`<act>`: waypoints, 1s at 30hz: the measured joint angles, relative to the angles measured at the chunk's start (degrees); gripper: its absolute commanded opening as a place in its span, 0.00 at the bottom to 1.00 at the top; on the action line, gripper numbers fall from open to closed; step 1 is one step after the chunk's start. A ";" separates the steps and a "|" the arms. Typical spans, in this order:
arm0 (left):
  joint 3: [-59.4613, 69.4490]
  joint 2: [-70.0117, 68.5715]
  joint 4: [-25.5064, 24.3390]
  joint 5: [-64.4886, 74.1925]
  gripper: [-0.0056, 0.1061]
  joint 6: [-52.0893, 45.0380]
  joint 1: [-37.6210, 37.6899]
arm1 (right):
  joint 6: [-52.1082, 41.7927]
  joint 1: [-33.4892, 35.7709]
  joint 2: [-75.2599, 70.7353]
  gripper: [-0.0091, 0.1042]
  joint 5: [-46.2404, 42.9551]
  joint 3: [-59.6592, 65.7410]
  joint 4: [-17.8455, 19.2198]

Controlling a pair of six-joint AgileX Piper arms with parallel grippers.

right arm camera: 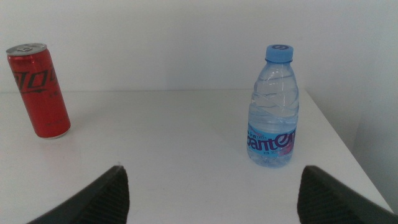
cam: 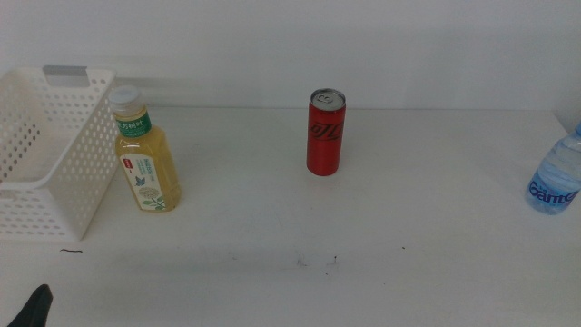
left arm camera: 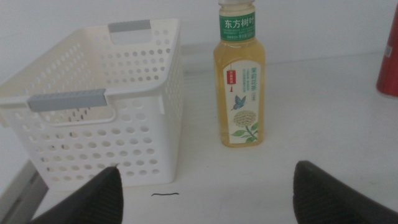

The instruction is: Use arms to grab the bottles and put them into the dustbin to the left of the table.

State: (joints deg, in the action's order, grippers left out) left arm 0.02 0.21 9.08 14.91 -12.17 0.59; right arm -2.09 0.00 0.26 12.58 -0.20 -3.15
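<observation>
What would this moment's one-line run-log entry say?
stage: pre-grasp | left hand: open, facing tea bottle beside dustbin | right hand: open, facing water bottle | red can: upright mid-table | binned: none seen

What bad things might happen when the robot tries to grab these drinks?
The tea bottle stands close beside the dustbin, so the open left gripper might bump the basket wall going around it. The water bottle stands near the table edge; a nudge from the open right gripper might tip it off. The tall, slim red can could topple easily.
</observation>
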 measured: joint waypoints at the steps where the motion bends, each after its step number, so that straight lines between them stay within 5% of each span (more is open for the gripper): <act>1: 0.00 0.00 0.41 0.00 0.89 0.00 0.00 | 0.00 0.00 0.00 0.89 0.00 0.00 0.00; 14: 0.00 1.36 3.81 -2.21 0.89 0.00 3.31 | 0.00 0.00 0.00 0.89 0.00 0.00 0.00; 30: 0.00 34.61 6.69 -40.53 0.89 0.12 31.51 | 0.00 0.00 0.00 0.89 0.00 0.00 0.00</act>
State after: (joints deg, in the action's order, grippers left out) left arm 0.02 34.82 15.77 -25.62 -12.05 32.10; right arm -2.09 0.00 0.26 12.58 -0.20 -3.15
